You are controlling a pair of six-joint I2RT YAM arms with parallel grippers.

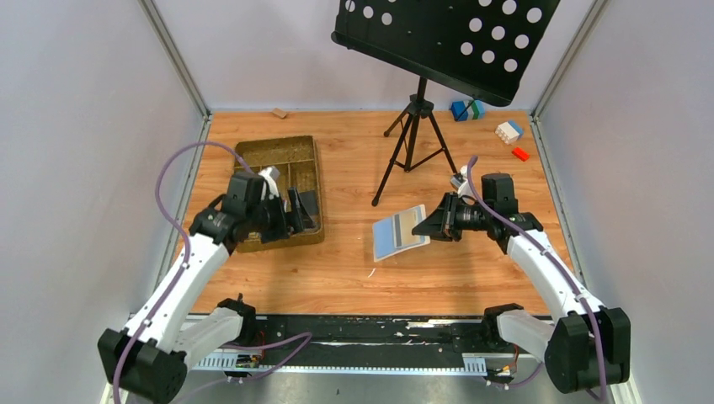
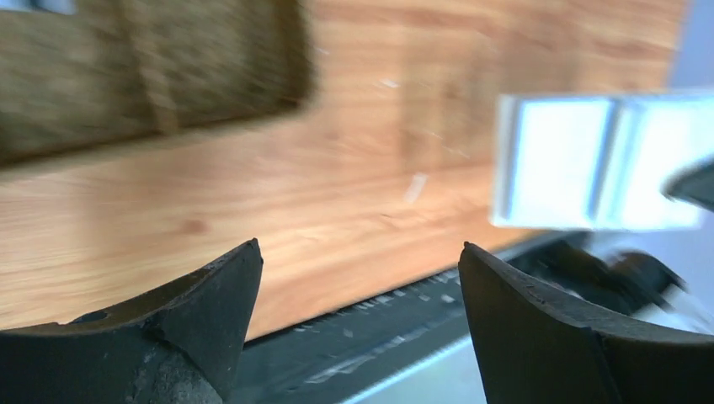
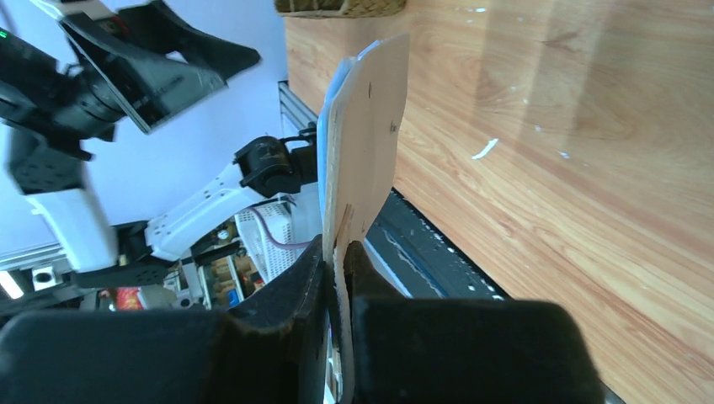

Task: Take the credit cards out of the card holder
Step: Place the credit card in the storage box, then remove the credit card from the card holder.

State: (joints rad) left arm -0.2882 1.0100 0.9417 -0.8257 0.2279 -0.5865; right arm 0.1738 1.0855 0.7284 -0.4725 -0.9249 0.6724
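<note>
Overhead, right claw [image 1: 428, 225]: clamped on the right edge of the card holder [image 1: 396, 235], which juts out from its tips, spread open with the pale blue inside up, above the bench [image 1: 337, 269].
Overhead, left claw [image 1: 296, 215]: over the near end of the woven tray [image 1: 278, 143], well apart from the holder, which lies off to its right.
Overhead, credit cards: a pale one with a dark stripe can be made out in the holder, by the right claw's tips. A dark flat shape just beyond the left claw may be one, but I cannot tell.
Left wrist, claw [image 2: 358, 278]: fingers apart, nothing between them. The holder [image 2: 598, 160] shows blurred ahead and to the right, the tray behind to the left.
Right wrist, claw [image 3: 337, 261]: pinching only the thin end of the holder [image 3: 366, 143], which stands edge-on straight out from the tips.
Step in hand, judged: the left claw crosses to take the holder by its left edge.
How to do it well: keep the right clamp firm and steady, bring the left in level with the pocket mouth, take the holder by its free left edge, and only then let the right claw go.
</note>
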